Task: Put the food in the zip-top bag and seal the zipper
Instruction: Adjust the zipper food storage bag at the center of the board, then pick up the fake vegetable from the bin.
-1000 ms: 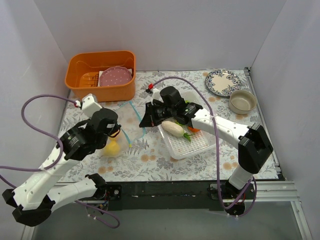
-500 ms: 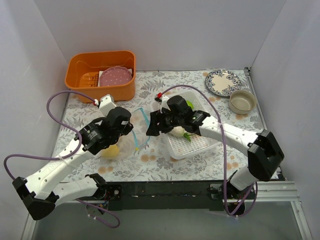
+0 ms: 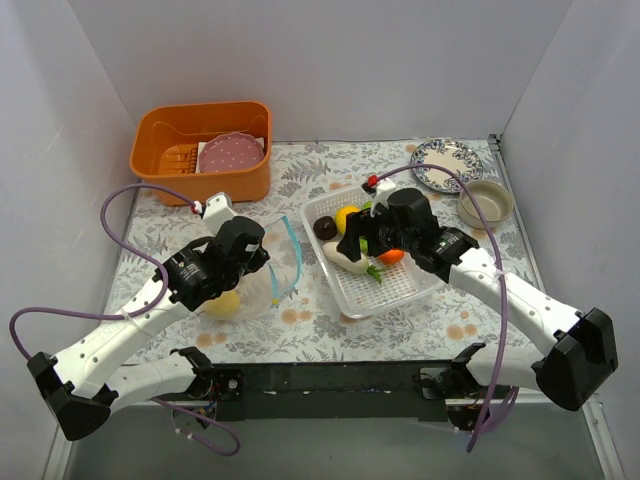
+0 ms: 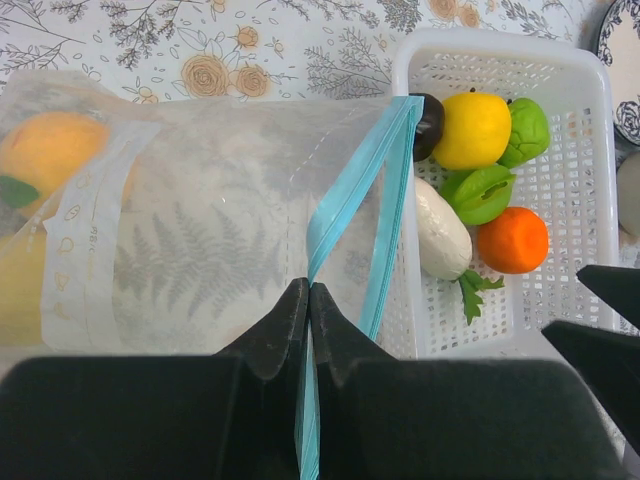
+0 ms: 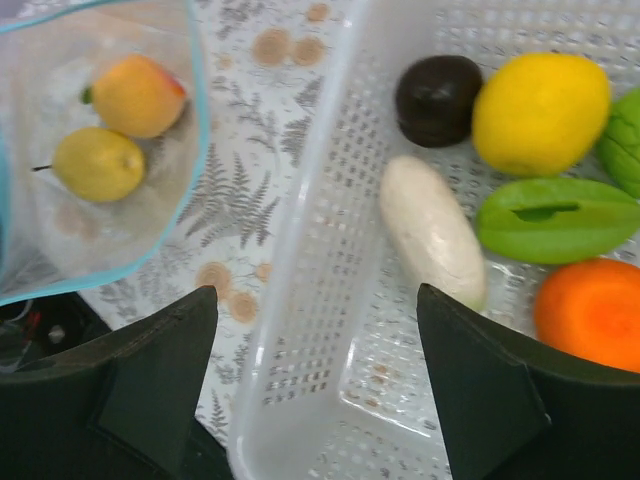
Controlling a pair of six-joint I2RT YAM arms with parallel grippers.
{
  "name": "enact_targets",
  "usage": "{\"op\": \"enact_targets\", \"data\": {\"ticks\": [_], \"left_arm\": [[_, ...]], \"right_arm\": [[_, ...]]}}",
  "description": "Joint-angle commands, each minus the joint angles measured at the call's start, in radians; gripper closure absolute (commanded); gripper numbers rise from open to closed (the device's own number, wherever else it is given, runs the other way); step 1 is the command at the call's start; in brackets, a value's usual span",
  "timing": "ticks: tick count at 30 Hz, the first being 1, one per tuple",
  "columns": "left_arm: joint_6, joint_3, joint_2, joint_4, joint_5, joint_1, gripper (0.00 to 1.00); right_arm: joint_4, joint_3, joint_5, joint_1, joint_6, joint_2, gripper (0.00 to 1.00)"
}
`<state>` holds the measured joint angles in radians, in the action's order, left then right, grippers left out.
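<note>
The clear zip-top bag lies on the table left of the white basket. My left gripper is shut on the near lip of its teal zipper, and the mouth gapes toward the basket. A yellow pear and an orange peach lie inside the bag. My right gripper hangs open and empty over the basket. In the basket lie more food: a dark brown ball, a yellow fruit, a white oblong piece, green pieces and an orange one.
An orange bin holding a pink plate stands at the back left. A patterned plate and a beige bowl sit at the back right. White walls close in the table on three sides.
My right gripper has opened and swung right from the bag's mouth to over the basket. My left gripper has shifted a little right, still pinching the zipper.
</note>
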<state>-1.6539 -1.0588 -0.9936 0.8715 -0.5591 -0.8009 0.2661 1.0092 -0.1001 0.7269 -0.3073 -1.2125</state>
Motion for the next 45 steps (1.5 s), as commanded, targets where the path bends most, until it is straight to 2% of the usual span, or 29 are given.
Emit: {"op": "enact_targets", "data": {"ticks": [1,5,10,26,30,35,39,41,42,43,45], "left_arm": [[0.013,-0.001,0.009,-0.019,0.008,-0.001,1.00],[0.017,-0.020,0.000,-0.011,0.014,-0.001,1.00],[0.019,-0.012,0.009,-0.014,0.021,-0.001,1.00],[0.020,0.023,0.019,-0.040,0.079,-0.001,0.98],[0.022,0.026,0.021,-0.040,0.082,0.000,0.97],[0.025,0.037,0.029,-0.042,0.080,-0.001,0.97],[0.025,0.043,0.032,-0.046,0.084,-0.001,0.96],[0.026,0.045,0.030,-0.046,0.085,-0.001,0.96],[0.026,0.045,0.029,-0.048,0.085,-0.001,0.96],[0.026,0.045,0.029,-0.049,0.085,-0.001,0.96],[0.026,0.045,0.027,-0.052,0.087,-0.001,0.96]], "right_arm": [[0.071,-0.044,0.007,-0.124,0.062,-0.047,0.13],[0.087,-0.031,-0.078,-0.169,0.131,-0.142,0.17],[0.068,-0.001,-0.085,-0.170,0.154,-0.238,0.17],[-0.021,0.057,-0.190,-0.169,0.217,-0.423,0.20],[-0.002,0.051,-0.240,-0.170,0.215,-0.455,0.28],[-0.028,0.006,-0.262,-0.169,0.198,-0.447,0.44],[-0.045,-0.021,-0.271,-0.170,0.194,-0.430,0.52],[-0.042,-0.026,-0.286,-0.170,0.194,-0.430,0.52],[-0.042,-0.027,-0.291,-0.170,0.195,-0.432,0.47],[-0.044,-0.029,-0.293,-0.170,0.194,-0.433,0.35],[-0.048,-0.032,-0.293,-0.170,0.194,-0.440,0.32]]}}
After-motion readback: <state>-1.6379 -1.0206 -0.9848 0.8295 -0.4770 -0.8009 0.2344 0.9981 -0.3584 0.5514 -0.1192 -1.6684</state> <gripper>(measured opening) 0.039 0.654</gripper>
